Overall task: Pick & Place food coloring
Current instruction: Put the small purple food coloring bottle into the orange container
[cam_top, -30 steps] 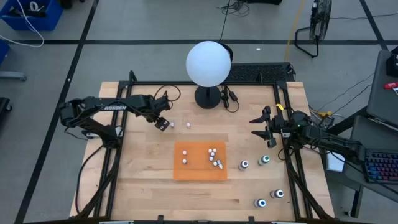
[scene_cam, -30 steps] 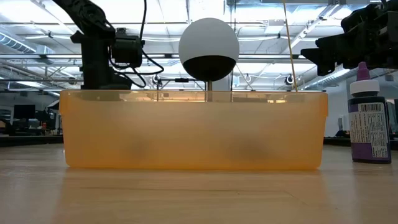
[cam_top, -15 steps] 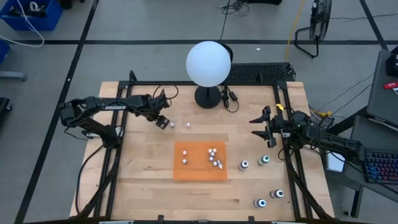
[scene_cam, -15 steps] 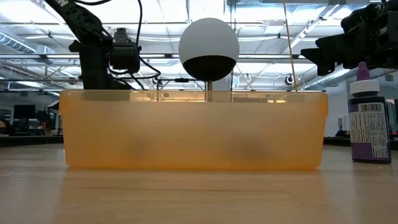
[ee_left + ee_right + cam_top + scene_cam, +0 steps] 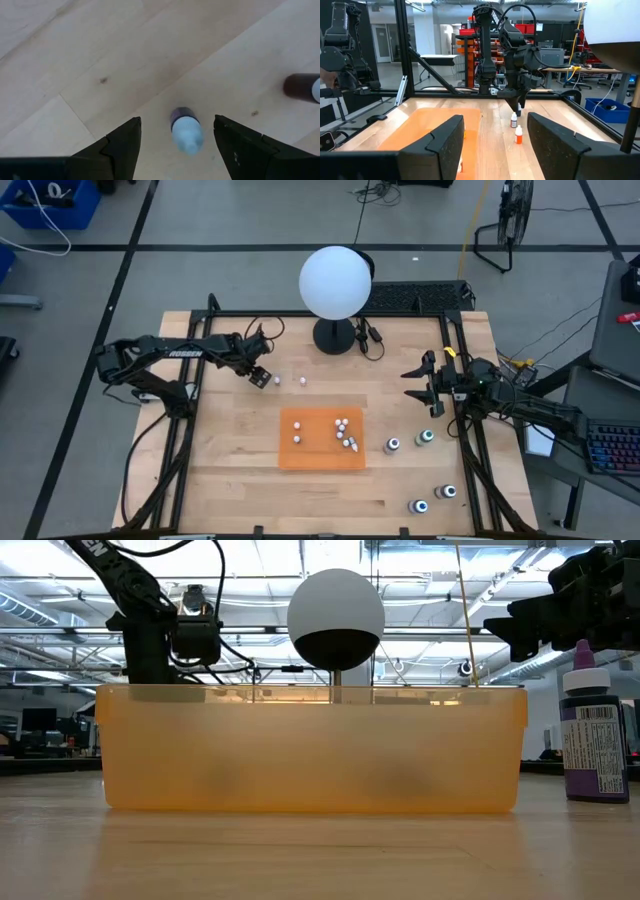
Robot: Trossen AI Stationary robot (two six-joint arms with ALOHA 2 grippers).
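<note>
While the orange tray [image 5: 320,452] is being kept at the centre of the worktop [image 5: 230,470], about eight small whitish bottles [image 5: 342,430] are being held in it: most clustered toward its 3 o'clock side and two toward 9 o'clock. In the low view the tray's translucent wall [image 5: 310,748] is being shown with only dim blurs behind it.

Two more small bottles [image 5: 290,380] are being left on the bare wood at 11 o'clock from the tray. The left gripper [image 5: 261,376] is being held low over the nearer one [image 5: 186,130], which is standing upright between the spread fingers [image 5: 122,147] without being touched. A second, darker bottle [image 5: 301,88] is being shown near it in the left wrist view.

Four bigger dark bottles are being left standing at 3 to 5 o'clock from the tray: one pair [image 5: 409,440] just beside it, another pair [image 5: 433,499] nearer the front edge.

The right gripper [image 5: 424,387] is being held up at 2 o'clock, its fingers [image 5: 445,145] parted and empty.

Behind the tray, a white globe lamp [image 5: 335,282] is being kept at 12 o'clock.
</note>
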